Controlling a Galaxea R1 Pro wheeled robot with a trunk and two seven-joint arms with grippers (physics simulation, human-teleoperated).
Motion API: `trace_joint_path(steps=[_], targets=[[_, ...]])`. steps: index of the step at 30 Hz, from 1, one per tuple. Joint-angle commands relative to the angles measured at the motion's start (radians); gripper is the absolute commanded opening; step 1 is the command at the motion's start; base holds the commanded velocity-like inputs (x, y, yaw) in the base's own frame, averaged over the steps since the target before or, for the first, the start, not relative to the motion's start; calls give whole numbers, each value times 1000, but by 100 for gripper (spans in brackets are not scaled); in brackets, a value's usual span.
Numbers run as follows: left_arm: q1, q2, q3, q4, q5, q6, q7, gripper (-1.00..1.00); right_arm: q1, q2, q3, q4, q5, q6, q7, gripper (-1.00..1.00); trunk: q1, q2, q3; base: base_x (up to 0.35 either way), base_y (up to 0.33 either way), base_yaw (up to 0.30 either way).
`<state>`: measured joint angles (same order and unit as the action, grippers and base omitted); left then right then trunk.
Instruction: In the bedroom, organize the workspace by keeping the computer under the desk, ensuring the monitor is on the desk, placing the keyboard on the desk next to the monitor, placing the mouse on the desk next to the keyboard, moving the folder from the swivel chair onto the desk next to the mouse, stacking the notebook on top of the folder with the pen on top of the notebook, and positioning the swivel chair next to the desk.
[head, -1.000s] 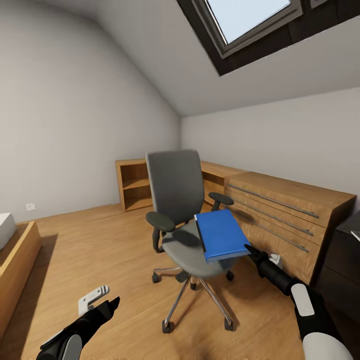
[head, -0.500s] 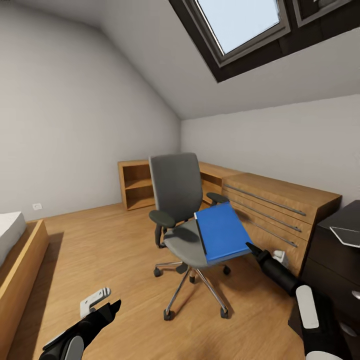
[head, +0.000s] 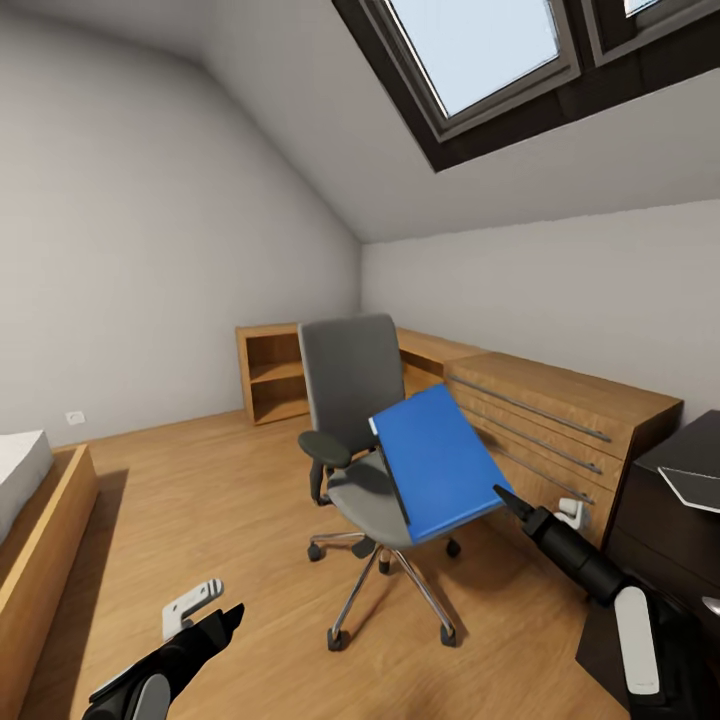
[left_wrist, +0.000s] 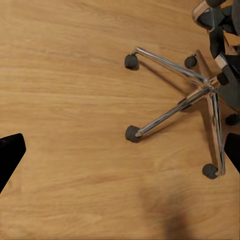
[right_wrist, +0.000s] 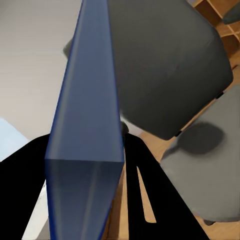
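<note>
Holding the blue folder clear of the chair seat

Gripping w/ my right gripper, I had the flat bright blue folder with a small white patch at one corner pinched at its near corner, fingers closed on it. In the right wrist view the folder ran edge-on between the two black fingers. It was tilted, far edge up, raised above the seat of the grey upholstered swivel chair with black armrests and chrome five-star base, not lying on it.

My left gripper hung low over the light wood floor, near-left of the chair, holding nothing. In the left wrist view its dark fingertips sat at opposite edges, spread wide, w/ the chair's chrome base & casters on the floor beyond.

Behind the chair stood a low light-wood shelf and drawer unit along the wall. At far right, a corner of the glossy black desk was in view, w/ a pale-edged flat item on it I couldn't identify. A black-framed skylight sat overhead; a wood-framed bed edge at far left.
</note>
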<state>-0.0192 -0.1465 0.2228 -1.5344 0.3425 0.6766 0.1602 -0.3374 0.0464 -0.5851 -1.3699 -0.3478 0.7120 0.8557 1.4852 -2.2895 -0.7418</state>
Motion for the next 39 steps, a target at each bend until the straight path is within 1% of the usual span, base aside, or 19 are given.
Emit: trace_joint_path(steps=[1,11,13,14,15,17,18,19,20,23,24,26,27,29,30,31,34,38,39], targets=[[-1,-1,1,-1,11,5,7,100,1,0,-2,2,-2,6,9,-100,-4,7,2,0,0,0],[-1,-1,1,-1,12,5,6,100,4,1,-2,8,-5,72,23,-100,-42,77,33,0,0,0],[-1,1,2,4,12,6,6,100,4,1,-5,9,-14,86,25,-100,-50,91,40,-69,0,-23],[-1,2,3,20,11,5,6,100,4,0,-6,9,-19,92,26,-100,-54,98,44,-223,0,-106],[-1,3,5,81,9,3,6,100,4,0,-6,9,-22,98,28,-100,-58,105,48,-312,0,-172],[-1,6,5,133,7,2,6,100,5,0,-6,9,-23,98,28,-100,-65,119,56,-323,0,-186],[-1,7,5,145,6,2,6,100,5,0,-6,9,-23,98,28,-100,-69,126,61,-327,0,-194],[-1,15,6,178,5,1,6,100,5,0,-7,9,-23,98,28,-100,-73,133,65,-300,0,-206],[-1,18,6,187,4,1,6,100,5,0,-7,9,-23,98,28,-100,-77,140,69,-258,0,-210],[-1,32,4,234,-7,-6,4,100,5,1,-7,9,-23,98,27,-100,-88,161,81,-113,0,-226],[-1,34,4,251,-15,-18,4,100,5,0,-6,9,-23,98,27,-100,-92,168,85,-43,0,-243],[-1,37,3,308,-59,-80,3,100,5,0,-6,9,-23,97,26,-100,-100,182,93,-18,0,-258],[-1,37,3,321,-72,-94,3,100,5,0,-6,9,-23,97,26,-100,-104,189,97,-11,0,-262],[-1,38,3,374,-123,-149,2,100,5,1,-6,9,-23,95,25,-100,-111,203,104,-6,0,-266],[-1,39,3,387,-135,-164,2,100,5,1,-6,9,-23,94,25,-100,-115,210,108,-3,0,-268],[-1,39,3,436,-170,-229,1,100,5,2,-6,9,-22,91,24,-100,-119,217,112,-2,0,-269],[-1,40,3,473,-190,-295,1,100,5,4,-6,9,-21,90,23,-100,-131,238,124,-1,0,-269],[-1,41,3,490,-203,-330,2,100,5,4,-6,9,-20,89,23,-100,-146,266,139,0,0,-270],[-1,43,4,510,-205,-344,2,100,5,4,-6,9,-20,89,23,-100,-150,273,143,0,0,-270]])
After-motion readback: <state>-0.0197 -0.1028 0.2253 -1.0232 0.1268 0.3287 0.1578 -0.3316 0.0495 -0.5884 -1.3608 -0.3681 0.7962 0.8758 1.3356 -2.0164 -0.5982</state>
